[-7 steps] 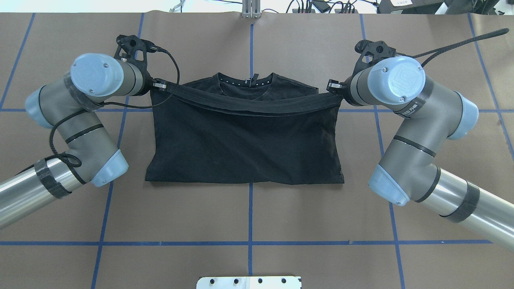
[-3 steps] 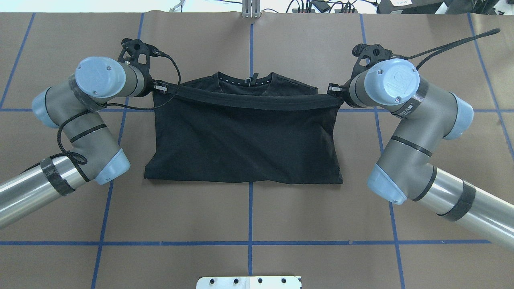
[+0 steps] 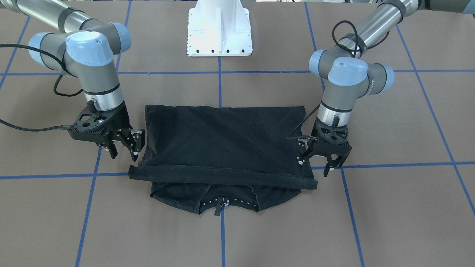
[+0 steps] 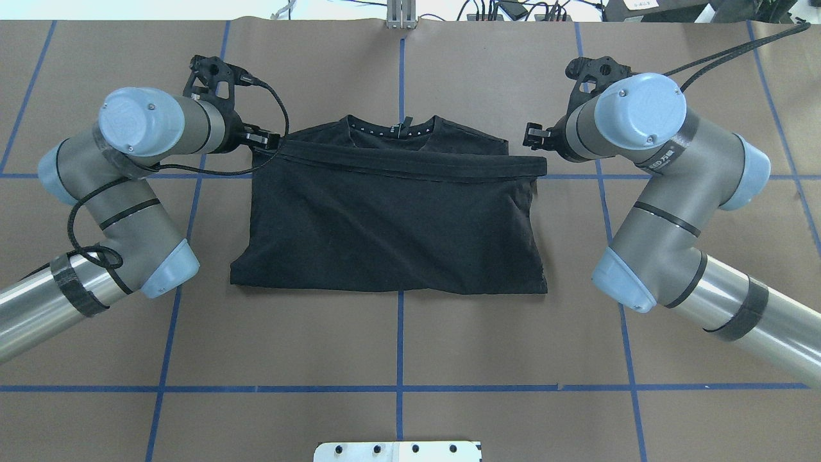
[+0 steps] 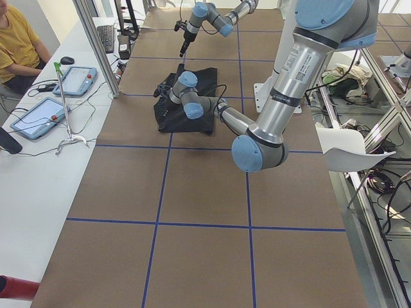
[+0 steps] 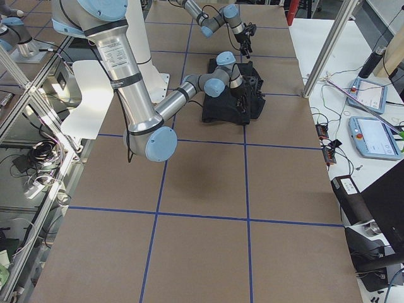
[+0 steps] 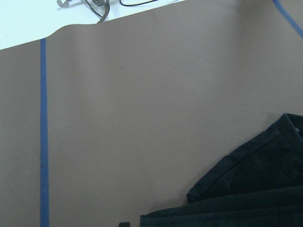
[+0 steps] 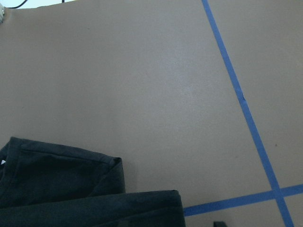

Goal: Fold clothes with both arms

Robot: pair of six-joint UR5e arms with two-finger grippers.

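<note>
shirt: black T-shirt (image 4: 391, 218) lies flat mid-table, folded over once. The hem band (image 4: 410, 163) runs straight across just short of the collar (image 4: 392, 130), so you still see collar and shoulders past it.
left gripper: left gripper (image 3: 322, 157) sits at the hem's corner on its side, fingers spread and clear of the cloth; it holds nothing.
right gripper: right gripper (image 3: 124, 146) is just beside the other hem corner, fingers apart, also empty.
why placed so: both arms flank the fold, one at each hem corner, which fits a two-corner carry of the hem up toward the collar.
step: judged as the release after the first fold.
next: you probably need a second fold; regrasp at matching points so the edge stays square.
risk: the hem end on the right gripper's side pokes past the body edge and may skew the fold.
</note>
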